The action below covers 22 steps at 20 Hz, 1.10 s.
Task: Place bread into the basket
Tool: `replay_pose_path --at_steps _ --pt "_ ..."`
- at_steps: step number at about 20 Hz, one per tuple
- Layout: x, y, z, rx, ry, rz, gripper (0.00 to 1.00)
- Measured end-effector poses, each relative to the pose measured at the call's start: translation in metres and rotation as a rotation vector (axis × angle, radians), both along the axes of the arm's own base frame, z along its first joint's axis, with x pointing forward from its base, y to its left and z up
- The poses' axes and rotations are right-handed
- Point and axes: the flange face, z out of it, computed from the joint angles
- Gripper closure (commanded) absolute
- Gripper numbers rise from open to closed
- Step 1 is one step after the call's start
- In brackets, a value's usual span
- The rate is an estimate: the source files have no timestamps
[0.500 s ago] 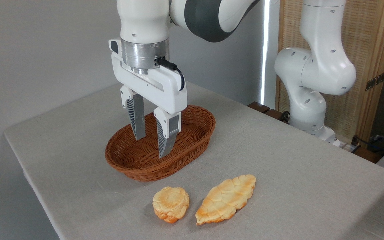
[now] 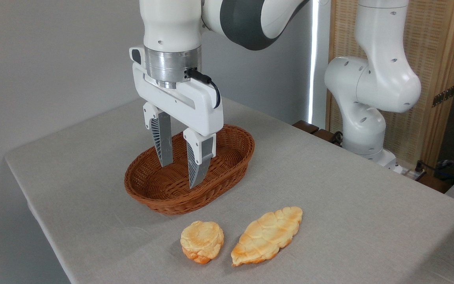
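Note:
The bread [image 2: 202,240], a small round golden-orange bun with a lumpy top, lies on the grey tablecloth near the front edge. Behind it stands the oval reddish-brown wicker basket [image 2: 227,173], with nothing inside. My gripper [image 2: 179,175] hangs over the basket, pointing down, open, nothing between its ribbed fingers [image 2: 164,144]. The bun sits well in front of the gripper and slightly to its right.
A longer, flat, leaf-shaped golden pastry [image 2: 267,235] lies just right of the bun. The arm's white base [image 2: 369,118] stands at the table's back right, with cables and a wooden screen behind it. The table's left and front edges are close.
The gripper has shifted very slightly right and down; its fingers stay open. Bun, pastry and basket have not moved.

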Motion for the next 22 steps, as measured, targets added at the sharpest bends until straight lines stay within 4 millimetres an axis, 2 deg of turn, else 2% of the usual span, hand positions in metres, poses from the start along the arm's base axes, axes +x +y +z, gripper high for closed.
replay_pose_path --at_steps 18,22 --pt "0.0 -0.0001 0.0 0.0 0.0 -0.002 0.0" --pt "-0.0051 -0.0009 -0.005 0.003 0.047 -0.044 0.0"
